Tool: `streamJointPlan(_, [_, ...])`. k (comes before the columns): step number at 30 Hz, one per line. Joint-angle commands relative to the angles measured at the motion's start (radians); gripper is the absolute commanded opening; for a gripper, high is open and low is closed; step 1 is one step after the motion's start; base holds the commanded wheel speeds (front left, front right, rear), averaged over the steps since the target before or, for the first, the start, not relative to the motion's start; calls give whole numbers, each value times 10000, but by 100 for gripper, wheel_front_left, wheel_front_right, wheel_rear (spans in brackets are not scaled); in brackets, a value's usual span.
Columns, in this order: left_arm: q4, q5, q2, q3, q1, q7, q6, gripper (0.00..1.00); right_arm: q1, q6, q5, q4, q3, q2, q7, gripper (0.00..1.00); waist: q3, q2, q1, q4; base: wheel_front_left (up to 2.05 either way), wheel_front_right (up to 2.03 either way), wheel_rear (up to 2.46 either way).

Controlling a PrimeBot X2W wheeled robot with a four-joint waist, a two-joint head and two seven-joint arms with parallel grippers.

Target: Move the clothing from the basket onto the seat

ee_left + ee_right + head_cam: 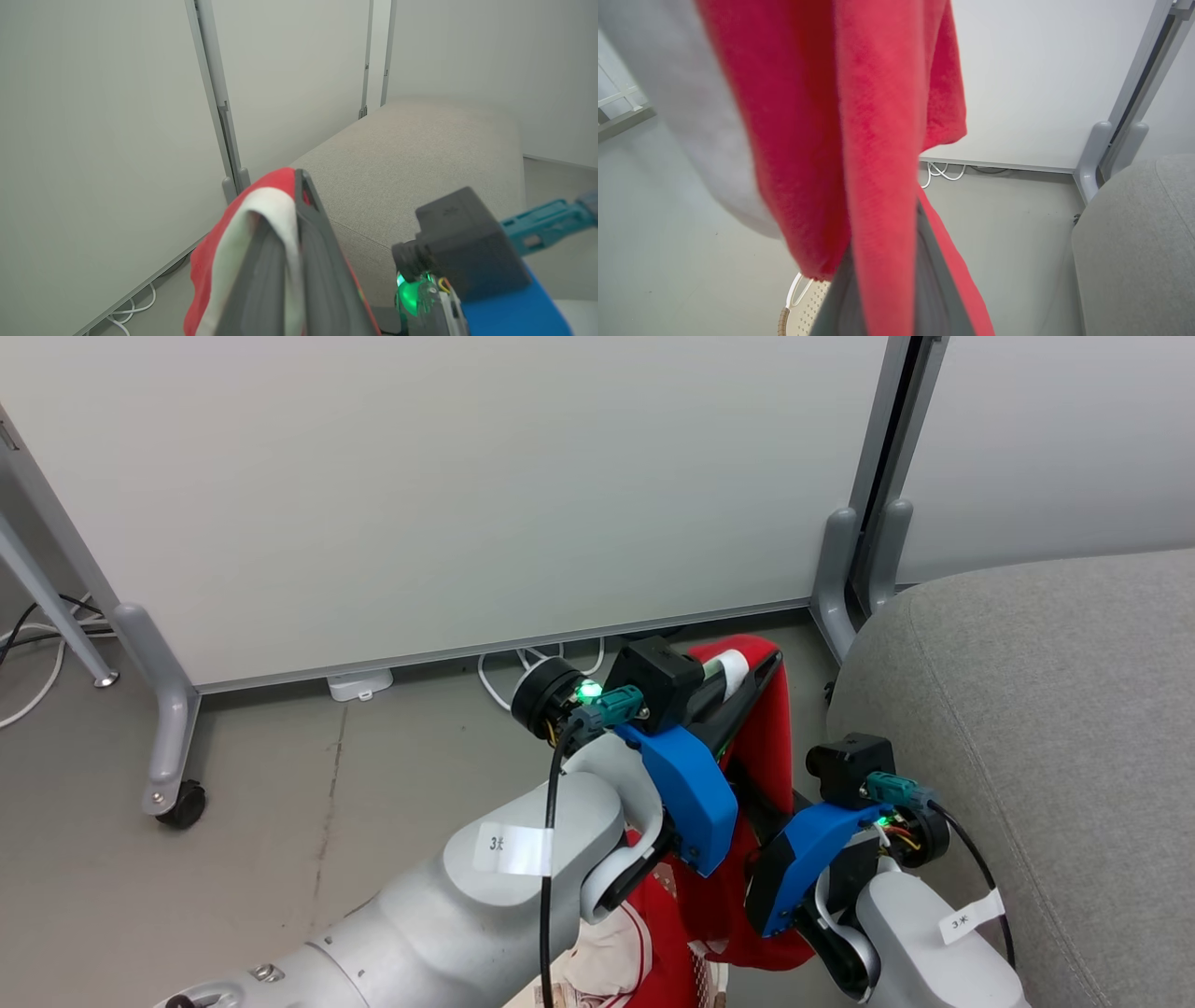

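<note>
aloft, clothing (767, 756) in left gripper (771, 659)

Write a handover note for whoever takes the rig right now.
Left gripper: shut on the clothing, held high.
Right gripper: shut on the same red fabric lower down.
Basket beneath the hanging fabric; seat to the robot's right, clothing not yet on it.
Done: garment lifted over the basket. Left: carry it onto the seat, release, check the basket for more.

one basket (809, 304), one sofa (1027, 709), two end effectors (295, 182) (916, 211)
</note>
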Motion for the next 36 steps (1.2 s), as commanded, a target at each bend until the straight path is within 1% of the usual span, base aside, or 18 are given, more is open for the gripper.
streamJointPlan(1, [44,-72,5,-7,-171,-58,-2,0,-90,1,50,59,28,-28,-77,0,2,0,0,-14,0,0,0])
streamJointPlan(10, [112,-200,5,-77,-193,-83,-53,0,-244,1,53,255,55,-28,-242,0,0,0,0,-73,0,0,0])
streamJointPlan(11, [117,-212,5,-85,-194,-87,-48,1,-243,1,64,270,53,-28,-258,0,4,0,0,-79,0,0,0])
streamJointPlan(12, [122,-224,5,-93,-189,-95,-44,4,-241,1,65,290,46,-28,-276,0,8,0,0,-82,0,0,0])
streamJointPlan(13, [126,-233,5,-97,-181,-92,-41,26,-238,1,58,306,37,-28,-296,0,13,0,0,-84,0,0,0])
streamJointPlan(14, [137,-242,5,-102,-174,-107,-6,67,-246,3,49,326,18,-28,-309,0,16,0,0,-84,0,0,0])
streamJointPlan(15, [147,-264,6,-96,-163,-119,64,100,-264,1,41,339,1,-28,-326,0,22,0,0,-85,0,0,0])
streamJointPlan(19, [214,-257,6,-65,-27,-204,178,100,-337,1,-26,375,-84,-28,-372,0,45,0,0,-87,0,0,0])
streamJointPlan(25, [274,-77,40,205,480,-270,-15,100,-340,3,-110,381,-199,-29,-427,0,80,0,0,-81,0,0,0])
streamJointPlan(27, [109,186,196,554,754,-270,-13,100,-337,1,-154,364,-236,-29,-442,0,98,0,0,-84,0,0,0])
streamJointPlan(30, [-374,730,535,1322,1429,-265,17,100,-359,1,-204,299,-297,-30,-440,0,138,0,0,-121,0,0,0])
streamJointPlan(36, [-1791,2294,1405,2881,3067,-269,-145,100,-369,1,-356,86,-424,-29,-389,0,275,0,0,-167,0,0,0])
